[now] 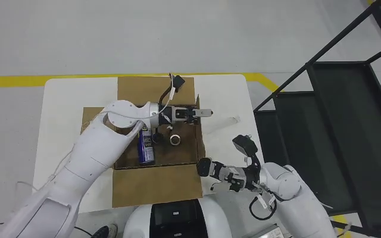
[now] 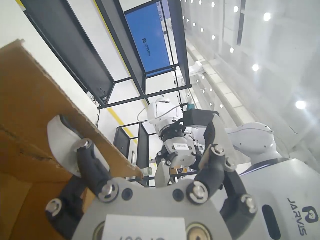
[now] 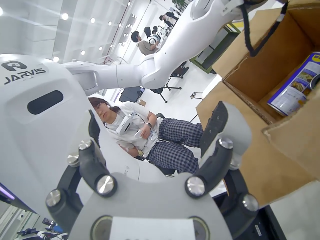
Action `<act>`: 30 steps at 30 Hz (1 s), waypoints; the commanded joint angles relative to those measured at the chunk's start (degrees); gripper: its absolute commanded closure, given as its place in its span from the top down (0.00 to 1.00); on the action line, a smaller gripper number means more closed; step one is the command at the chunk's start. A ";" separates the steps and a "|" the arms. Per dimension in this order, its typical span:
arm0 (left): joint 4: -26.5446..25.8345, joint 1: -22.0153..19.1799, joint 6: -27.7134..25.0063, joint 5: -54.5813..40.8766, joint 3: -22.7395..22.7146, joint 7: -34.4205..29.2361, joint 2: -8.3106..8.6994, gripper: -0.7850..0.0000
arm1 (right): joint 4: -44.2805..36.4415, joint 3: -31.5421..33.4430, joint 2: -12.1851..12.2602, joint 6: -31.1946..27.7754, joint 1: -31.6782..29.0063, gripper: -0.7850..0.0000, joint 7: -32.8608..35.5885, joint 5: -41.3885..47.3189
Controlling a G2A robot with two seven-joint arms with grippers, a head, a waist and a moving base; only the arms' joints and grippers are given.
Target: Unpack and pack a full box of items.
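The table [image 1: 65, 119] carries an open cardboard box [image 1: 136, 90], its flaps folded out flat on all sides but the right, where the flap stands up. The left arm reaches across the box, and the left gripper [image 1: 204, 112] sits at the box's right wall. In the left wrist view its fingers stand apart with nothing between them but the wall's edge: one pad [image 2: 58, 136] lies against the cardboard, the other is outside. The right gripper [image 1: 207, 174] hangs low, just beside the box's near right corner, fingers likewise spread and empty.

A blue can [image 1: 146, 147] lies on its side in the box, by the left wall. A dark round thing and a small roll [image 1: 175, 138] lie beside it, toward the middle. A small pale thing, perhaps a bottle [image 1: 236, 120], lies on the table to the right of the box, just beyond the left gripper's fingertips.

The step looks like unpacking, partly done: one thing out, three visible inside. Next, the left gripper would likely need to come back over the opening and descend on the roll or can, closing across the can's width, since it lies flat.
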 commanded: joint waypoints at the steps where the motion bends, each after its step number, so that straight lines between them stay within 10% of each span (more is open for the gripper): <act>1: 2.00 -1.66 0.02 0.98 2.46 1.46 -1.37 1.00 | 1.34 -0.33 0.18 0.08 0.71 1.00 0.08 0.32; 11: 7.13 -4.08 -3.75 1.76 3.63 1.02 -3.67 1.00 | 5.36 3.02 0.46 2.97 0.42 1.00 -9.18 -4.52; 30: -20.42 20.21 0.53 8.41 -27.44 -1.97 7.48 1.00 | 9.73 2.79 0.58 13.43 2.67 1.00 -17.90 -12.49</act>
